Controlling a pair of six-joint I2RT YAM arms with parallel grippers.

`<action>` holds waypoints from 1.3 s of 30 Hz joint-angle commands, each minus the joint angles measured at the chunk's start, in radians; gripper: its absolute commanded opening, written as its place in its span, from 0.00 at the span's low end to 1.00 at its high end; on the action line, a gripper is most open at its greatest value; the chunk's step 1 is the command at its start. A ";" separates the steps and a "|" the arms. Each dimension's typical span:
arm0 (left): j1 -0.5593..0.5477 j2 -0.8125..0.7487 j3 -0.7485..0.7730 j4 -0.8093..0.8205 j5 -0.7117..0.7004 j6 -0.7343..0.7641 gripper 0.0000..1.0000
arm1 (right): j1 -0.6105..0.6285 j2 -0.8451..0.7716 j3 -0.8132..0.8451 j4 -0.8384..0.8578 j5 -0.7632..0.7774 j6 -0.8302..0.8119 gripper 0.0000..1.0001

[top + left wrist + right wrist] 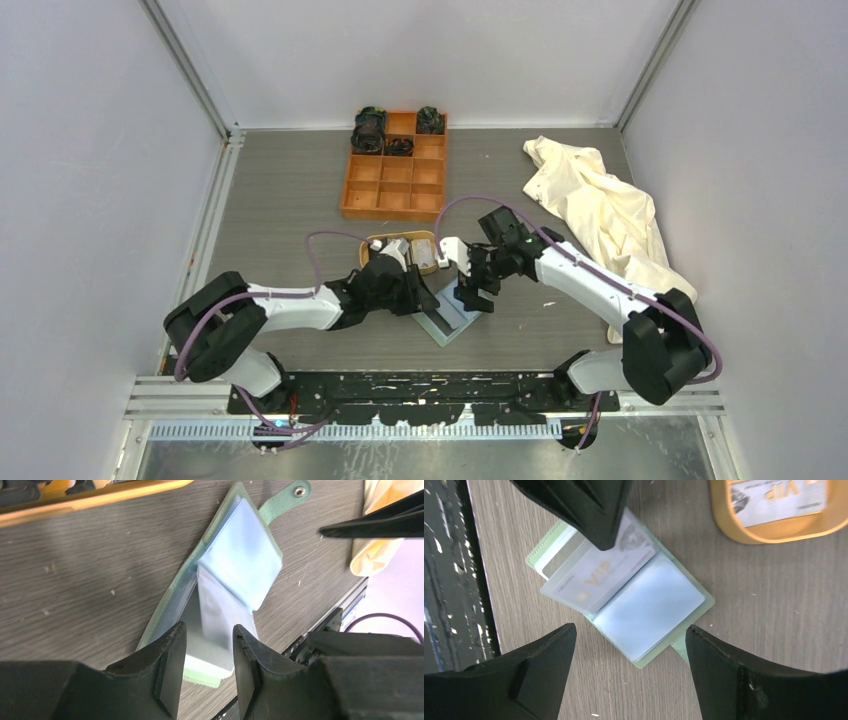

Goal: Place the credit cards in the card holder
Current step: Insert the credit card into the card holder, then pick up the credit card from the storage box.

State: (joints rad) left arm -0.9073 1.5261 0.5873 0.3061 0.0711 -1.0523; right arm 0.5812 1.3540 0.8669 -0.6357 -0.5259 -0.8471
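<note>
The left gripper (209,629) has its jaws partly spread over the near end of a pale card (599,577). Whether they nip its edges or only hang above it I cannot tell. The card lies across the left page of the open card holder (654,605) and seems part-way into a clear pocket. To finish the step well, I would keep the card flat and push it straight along the pocket's line, slowly, since the soft holder will likely skid on the tabletop (774,630) if shoved at an angle. The right gripper (630,630) hovers above the holder with jaws spread wide and nothing between them. It is well placed to press the right page down as an anchor. The holder lies between the two arms towards the near edge, its strap tab (285,500) unfastened, just on the near side of the tan tray (744,532). As for writing, the card reads "VIP" in gold — its smaller print is too blurred to read — and a second card (779,495) in the tray also shows "VIP".
</note>
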 commanded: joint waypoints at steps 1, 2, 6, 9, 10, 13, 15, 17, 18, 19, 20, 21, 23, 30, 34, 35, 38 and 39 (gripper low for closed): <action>0.005 -0.076 -0.013 -0.129 0.008 0.076 0.40 | -0.017 -0.064 0.080 -0.055 -0.102 0.095 0.84; 0.005 -0.086 -0.013 -0.151 0.010 0.086 0.40 | -0.018 -0.063 0.086 -0.063 -0.124 0.108 0.82; 0.005 -0.083 -0.012 -0.213 0.021 0.114 0.40 | 0.001 -0.018 0.073 -0.030 -0.218 0.180 0.65; 0.005 -0.061 -0.014 -0.222 0.037 0.118 0.38 | 0.050 0.071 0.091 -0.018 -0.189 0.230 0.44; 0.005 -0.054 -0.015 -0.221 0.040 0.117 0.37 | 0.065 0.110 0.106 -0.016 -0.168 0.267 0.39; 0.005 -0.067 -0.039 -0.199 0.032 0.103 0.34 | 0.089 0.212 0.155 -0.026 -0.117 0.342 0.30; 0.005 -0.114 -0.072 -0.183 0.003 0.094 0.33 | 0.105 0.262 0.171 -0.031 -0.069 0.364 0.28; 0.005 -0.180 -0.100 -0.183 -0.027 0.096 0.33 | 0.119 0.302 0.184 -0.033 -0.037 0.374 0.27; 0.005 -0.219 -0.111 -0.191 -0.042 0.097 0.34 | 0.128 0.313 0.188 -0.033 -0.029 0.377 0.26; 0.005 -0.256 -0.124 -0.202 -0.058 0.097 0.36 | 0.138 0.320 0.191 -0.033 -0.023 0.377 0.26; 0.006 -0.295 -0.137 -0.212 -0.063 0.095 0.38 | 0.151 0.324 0.192 -0.031 -0.019 0.377 0.26; 0.007 -0.329 -0.152 -0.218 -0.079 0.087 0.40 | 0.164 0.328 0.193 -0.029 -0.013 0.378 0.26; 0.009 -0.393 -0.199 -0.217 -0.100 0.064 0.42 | 0.196 0.340 0.194 -0.027 0.007 0.377 0.26; 0.011 -0.460 -0.294 -0.154 -0.114 0.002 0.37 | 0.212 0.362 0.237 -0.065 0.032 0.374 0.25; 0.036 -0.449 -0.275 -0.133 -0.088 0.041 0.39 | 0.158 0.278 0.257 -0.120 -0.079 0.316 0.28; 0.053 -0.452 -0.267 -0.131 -0.078 0.055 0.40 | 0.132 0.249 0.259 -0.130 -0.104 0.307 0.29; 0.117 -0.483 -0.238 -0.136 -0.028 0.102 0.42 | 0.044 0.156 0.261 -0.133 -0.155 0.294 0.33; 0.142 -0.495 -0.225 -0.149 -0.016 0.124 0.45 | 0.019 0.115 0.263 -0.120 -0.150 0.304 0.37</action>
State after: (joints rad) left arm -0.8352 1.0798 0.2951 0.1158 0.0093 -1.0031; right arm 0.6918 1.6459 1.0771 -0.7475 -0.5892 -0.5171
